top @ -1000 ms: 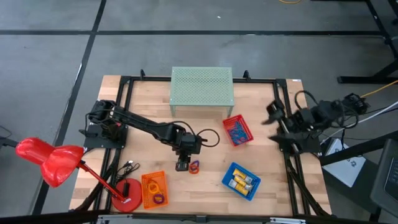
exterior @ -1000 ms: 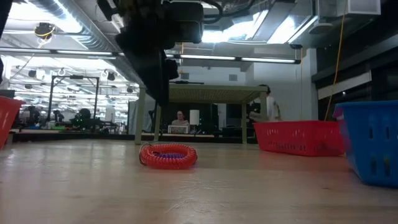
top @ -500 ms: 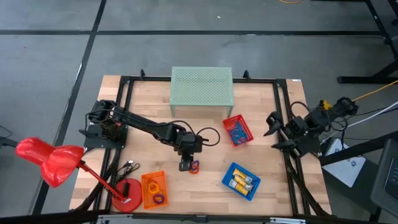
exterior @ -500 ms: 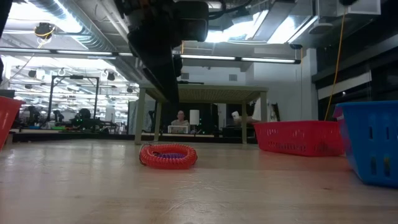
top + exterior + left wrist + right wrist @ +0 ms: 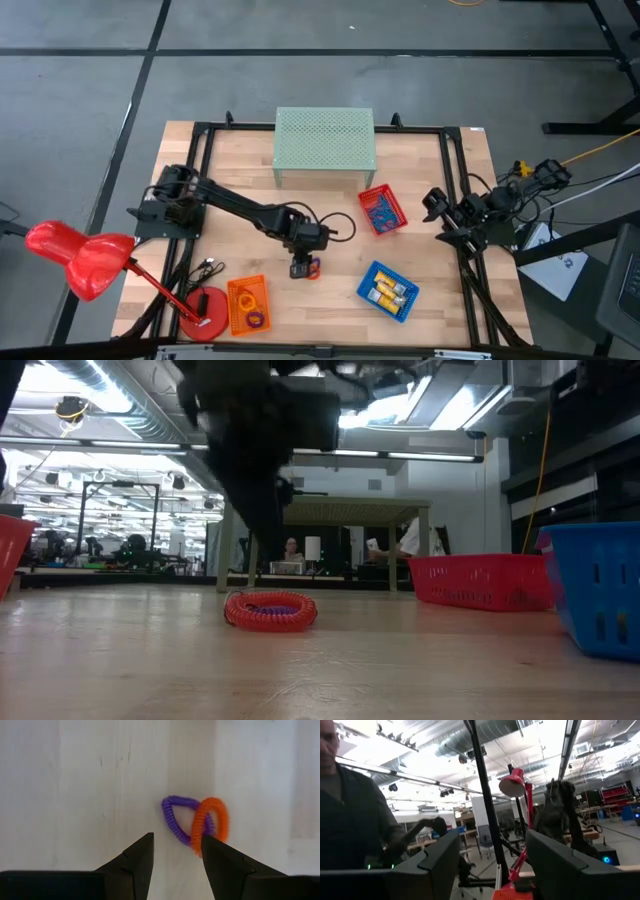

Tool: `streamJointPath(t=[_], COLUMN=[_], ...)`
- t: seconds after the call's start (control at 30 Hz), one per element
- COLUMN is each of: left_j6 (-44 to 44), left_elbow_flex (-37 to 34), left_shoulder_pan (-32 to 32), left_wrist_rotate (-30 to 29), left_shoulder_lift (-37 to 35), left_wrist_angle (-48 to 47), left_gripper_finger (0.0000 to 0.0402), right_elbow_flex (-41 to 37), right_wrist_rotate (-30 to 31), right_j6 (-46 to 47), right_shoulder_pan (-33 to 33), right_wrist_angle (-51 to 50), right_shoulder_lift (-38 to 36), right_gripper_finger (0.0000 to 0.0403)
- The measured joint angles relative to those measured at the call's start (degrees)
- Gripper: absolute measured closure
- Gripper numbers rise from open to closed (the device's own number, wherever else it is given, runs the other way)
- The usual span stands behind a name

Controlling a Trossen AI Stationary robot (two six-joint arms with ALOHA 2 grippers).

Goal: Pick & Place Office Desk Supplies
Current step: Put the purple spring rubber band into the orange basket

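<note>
Over 2 rings [image 5: 195,822], left gripper [image 5: 176,851] fingers apart, holding nothing.

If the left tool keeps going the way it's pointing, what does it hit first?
Probably the orange ring, linked with the purple ring on the table. The open left tool points down at a slant; one fingertip already overlaps the orange ring's edge.

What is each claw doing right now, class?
Left claw: open, holding nothing, above the purple ring and orange ring.
Right claw: open, empty, at the table's right edge.
</note>
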Motion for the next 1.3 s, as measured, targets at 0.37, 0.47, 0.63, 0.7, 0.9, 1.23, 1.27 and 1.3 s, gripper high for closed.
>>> streamJointPath(t=[0.37,0.47,0.63,0.7,0.9,1.23,1.27,1.3], left_j6=[-2.4,-1.6,-1.4,-0.6,-0.7,-1.6,-1.0,-0.6], left_elbow_flex=[0.0,0.0,1.2,1.9,3.7,4.4,4.4,4.4], left_shoulder_pan=[3.0,3.2,1.7,0.8,0.3,1.7,2.0,2.2], left_wrist_rotate=[-1.2,0.8,2.3,0.6,-0.1,-7.5,-7.4,-7.1], left_shoulder_lift=[5.2,5.2,5.2,5.5,9.0,11.3,11.3,11.3], left_wrist_angle=[3.3,4.3,4.7,4.7,2.9,-1.1,-1.2,-1.3], left_gripper_finger=[0.0242,0.0242,0.0242,0.0242,0.0242,0.0261,0.0273,0.0287], right_elbow_flex=[0.0,0.0,0.1,0.1,0.1,0.1,0.1,0.1], right_wrist_rotate=[0.1,0.3,0.3,0.3,0.4,0.9,0.9,0.9], right_j6=[2.7,2.6,2.6,2.6,1.3,2.7,2.6,2.6], right_shoulder_pan=[0.0,0.0,0.0,0.0,0.0,0.0,0.0,0.0], right_wrist_angle=[0.3,0.3,0.3,0.2,0.2,0.2,0.2,0.2], right_shoulder_lift=[0.0,0.0,0.0,0.0,0.0,0.0,0.0,0.0], right_gripper_finger=[0.0174,0.0174,0.0174,0.0174,0.0174,0.0174,0.0174,0.0174])
